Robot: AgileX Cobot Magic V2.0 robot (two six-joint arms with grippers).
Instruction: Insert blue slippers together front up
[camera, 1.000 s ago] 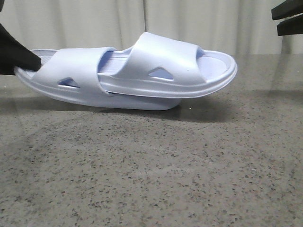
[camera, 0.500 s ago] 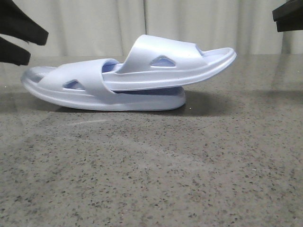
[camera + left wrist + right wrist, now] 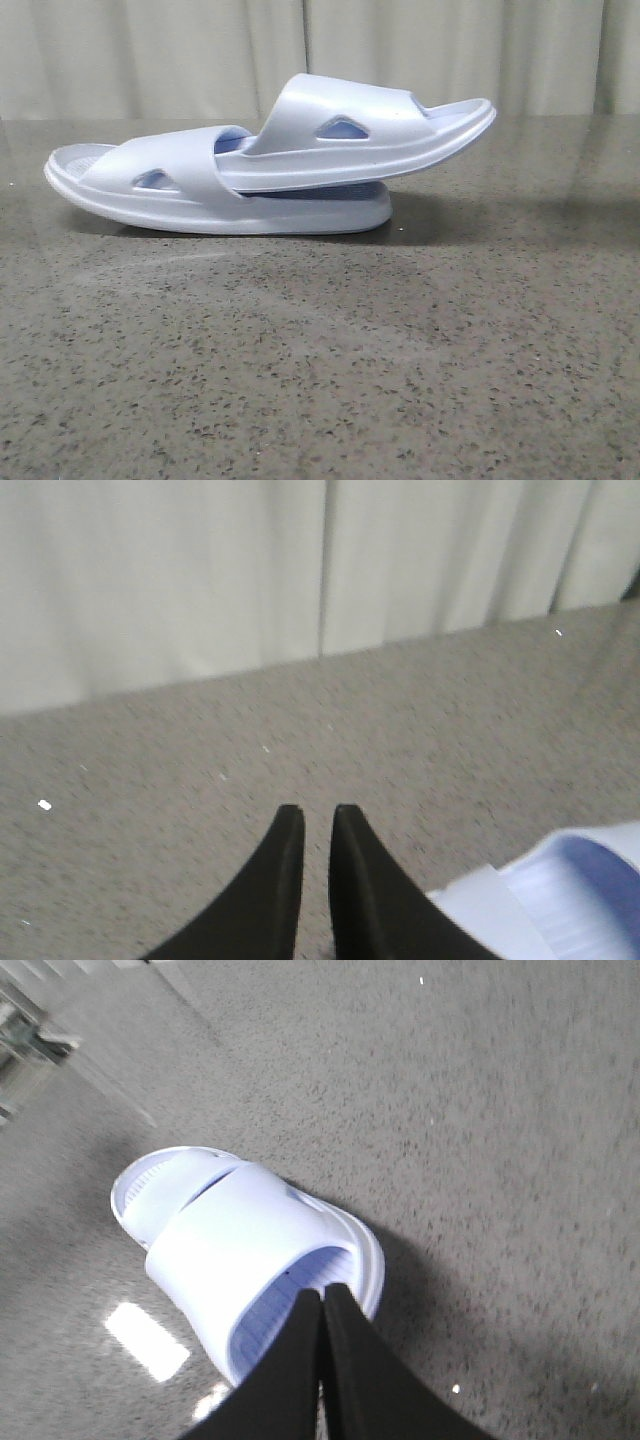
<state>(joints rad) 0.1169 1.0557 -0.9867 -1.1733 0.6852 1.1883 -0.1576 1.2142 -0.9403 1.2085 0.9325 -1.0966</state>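
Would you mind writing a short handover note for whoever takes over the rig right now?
Left gripper: nearly shut, holding nothing, over bare table.
Right gripper: shut, empty, above the slippers.
Slippers: the upper slipper is pushed under the strap of the lower slipper, both soles down, and its far end juts out past the lower one's end. The lower one lies flat on the table.
Done: the pair looks nested and released.
Left: probably nothing but to check the fit; the front view shows neither arm.
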